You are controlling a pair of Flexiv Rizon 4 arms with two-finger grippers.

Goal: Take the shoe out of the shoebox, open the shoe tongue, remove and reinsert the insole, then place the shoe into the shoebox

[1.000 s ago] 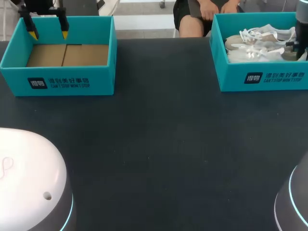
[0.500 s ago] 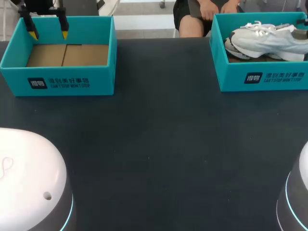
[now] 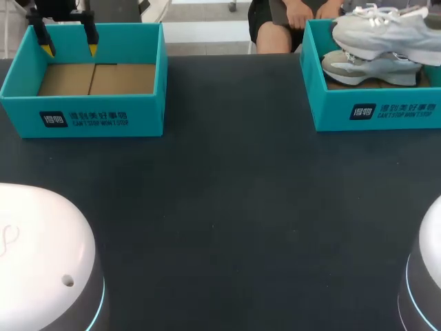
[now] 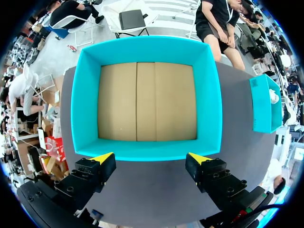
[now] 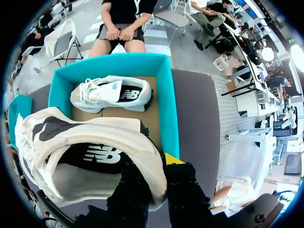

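Clamping the shoe (image 5: 90,156) heel, right end effector (image 5: 154,172) hangs above the shoebox (image 5: 167,114).

White-and-grey mesh running shoe (image 3: 386,31) is now out of the teal cardboard shoebox (image 3: 375,110) at 1 o'clock. A second ago it lay flat inside beside its pair. Half a second ago it was not yet clear of the rim. Now it hangs over the far wall, shifted toward 12 o'clock, toe toward 9 o'clock. Right end effector (image 5: 154,166), earlier down at the box's 3 o'clock end, has risen with it, clamped on the heel. Second grey-and-white shoe (image 3: 372,67), covered half a second ago, is exposed again on the box floor. Right arm's rounded white housing (image 3: 428,276) at 4 o'clock sits higher.
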